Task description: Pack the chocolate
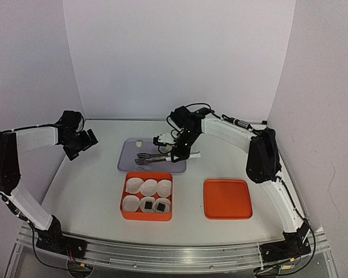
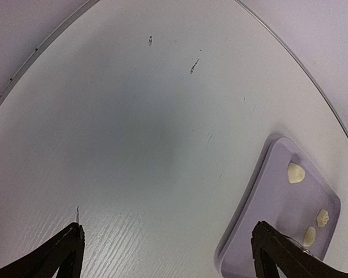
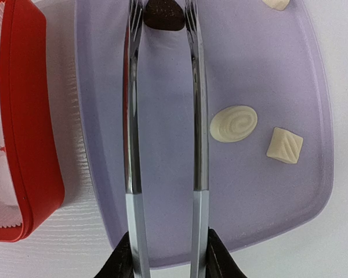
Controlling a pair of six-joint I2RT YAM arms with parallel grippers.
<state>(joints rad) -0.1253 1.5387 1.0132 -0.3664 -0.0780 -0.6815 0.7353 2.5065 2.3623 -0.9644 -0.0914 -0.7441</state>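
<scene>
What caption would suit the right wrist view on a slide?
The right gripper squeezes tongs onto a dark chocolate at the purple tray; three white chocolates lie beside.

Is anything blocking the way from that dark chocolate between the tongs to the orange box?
Nothing visible. The dark chocolate sits between the tongs over the purple tray; the orange box lies open right beside it, its lid set apart.

White-shelled arms (image 1: 35, 139) with black joints, cables and jaws.
</scene>
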